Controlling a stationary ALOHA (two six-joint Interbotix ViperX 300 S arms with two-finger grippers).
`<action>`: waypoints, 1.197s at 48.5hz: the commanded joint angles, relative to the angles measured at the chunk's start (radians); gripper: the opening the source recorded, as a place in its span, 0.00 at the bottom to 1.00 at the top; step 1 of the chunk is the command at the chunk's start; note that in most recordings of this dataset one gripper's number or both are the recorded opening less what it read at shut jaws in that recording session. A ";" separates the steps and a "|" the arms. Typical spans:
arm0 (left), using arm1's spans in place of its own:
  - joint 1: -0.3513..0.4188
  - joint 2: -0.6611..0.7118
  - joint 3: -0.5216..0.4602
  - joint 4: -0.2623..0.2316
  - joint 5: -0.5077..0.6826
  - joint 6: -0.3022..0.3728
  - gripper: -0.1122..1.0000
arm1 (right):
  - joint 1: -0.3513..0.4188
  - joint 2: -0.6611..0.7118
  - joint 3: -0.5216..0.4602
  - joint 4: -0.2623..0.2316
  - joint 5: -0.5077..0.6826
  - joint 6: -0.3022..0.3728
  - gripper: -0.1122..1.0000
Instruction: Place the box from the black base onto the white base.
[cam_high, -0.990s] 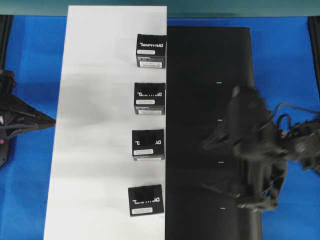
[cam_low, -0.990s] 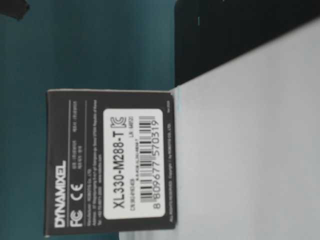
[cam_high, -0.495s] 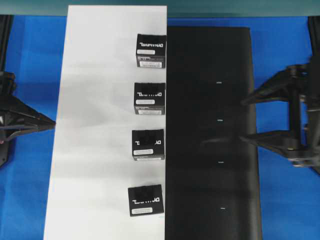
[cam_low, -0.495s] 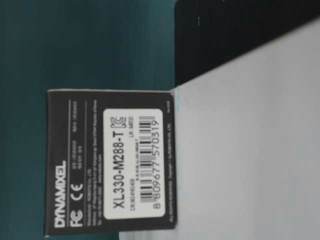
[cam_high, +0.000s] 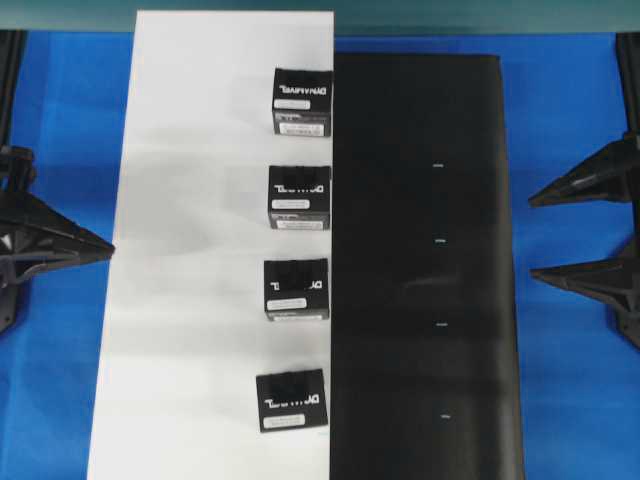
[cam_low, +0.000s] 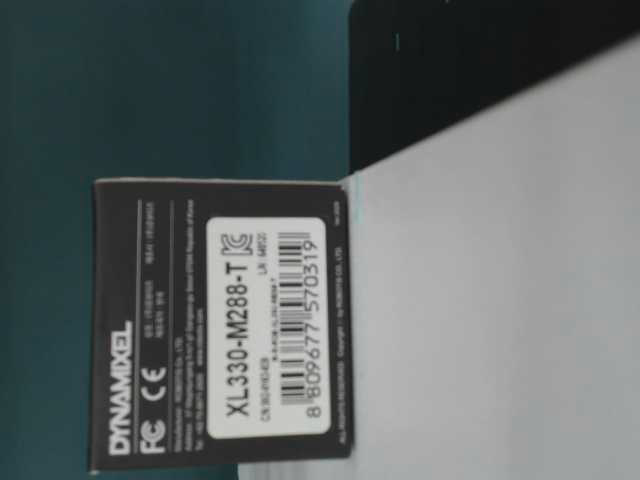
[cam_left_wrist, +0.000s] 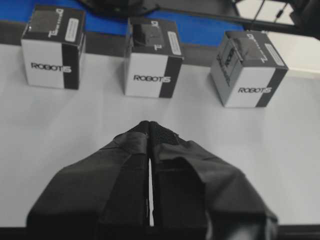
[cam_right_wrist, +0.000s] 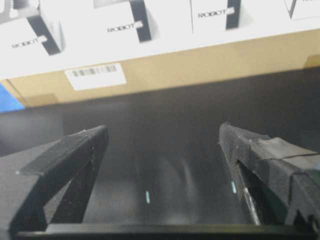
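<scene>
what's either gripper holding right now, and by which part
Nothing. The left gripper is shut on empty air over the white base; the right gripper is open above the blue table.

four boxes (cam_high: 292, 400) on white base (cam_high: 200, 250); black base (cam_high: 420, 250) seemingly bare.

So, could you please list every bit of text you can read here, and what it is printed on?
"DYNAMIXEL", upside down: tops of the four boxes on the white base.
"DYNAMIXEL", "XL330-M288-T", "8 809677 570319", "FC", "CE": side of the nearest box.
"ROBOTIS": box fronts, left wrist view.
Fine print there, and the barcode sticker on the base's edge: too small.
</scene>
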 joint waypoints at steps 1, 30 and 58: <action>0.002 0.002 -0.014 0.003 -0.009 -0.005 0.08 | 0.002 -0.002 0.005 -0.003 -0.044 0.002 0.99; -0.015 -0.009 -0.023 0.003 -0.009 -0.003 0.08 | -0.046 -0.075 0.138 -0.043 -0.402 -0.064 0.99; -0.017 -0.011 -0.023 0.003 -0.011 -0.003 0.08 | -0.115 -0.074 0.186 0.038 -0.460 0.029 0.96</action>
